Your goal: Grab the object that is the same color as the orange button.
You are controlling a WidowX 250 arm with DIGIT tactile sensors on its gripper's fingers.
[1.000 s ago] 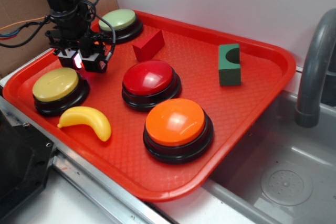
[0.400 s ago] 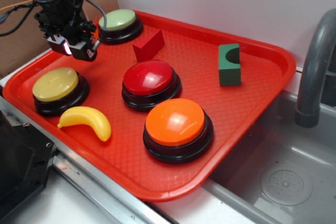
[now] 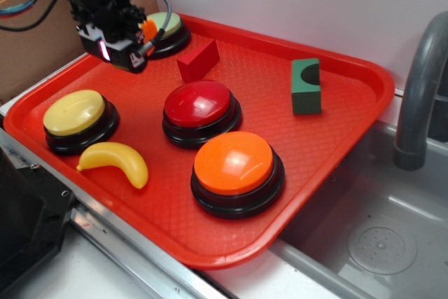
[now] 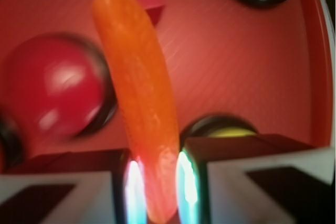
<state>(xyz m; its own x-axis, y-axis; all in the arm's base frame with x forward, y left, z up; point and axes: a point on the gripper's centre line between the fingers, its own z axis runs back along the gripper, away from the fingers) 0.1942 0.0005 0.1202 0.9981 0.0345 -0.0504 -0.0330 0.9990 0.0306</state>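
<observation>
The orange slice point(image 4: 137, 98) is sitting between the two fingers of the claw point(image 4: 156, 182), which are pressing on it from both sides, so the claw is clamped on the slice. In the wrist view the slice is sticking out long and curved beyond the fingertips, blurred but clearly orange. In the exterior view only a small orange tip point(image 3: 148, 29) is peeking out beside the claw point(image 3: 129, 54), which is hanging above the back left part of the red tray point(image 3: 336, 145), clear of its surface.

Just behind the claw, the green button point(image 3: 166, 27) is sitting near the tray's back edge. The red block point(image 3: 198, 60) is lying just to the right of it. The red button point(image 3: 201, 108) is resting near the middle of the tray, and the orange button point(image 3: 236, 168) is sitting in front of it, toward the near edge. The yellow button point(image 3: 76, 117) is sitting at the left side, with the banana point(image 3: 115, 162) lying just in front of it. The green block point(image 3: 306, 86) is standing well apart on the right. A grey tap point(image 3: 420, 89) is rising over the sink point(image 3: 378, 243) beside the tray.
</observation>
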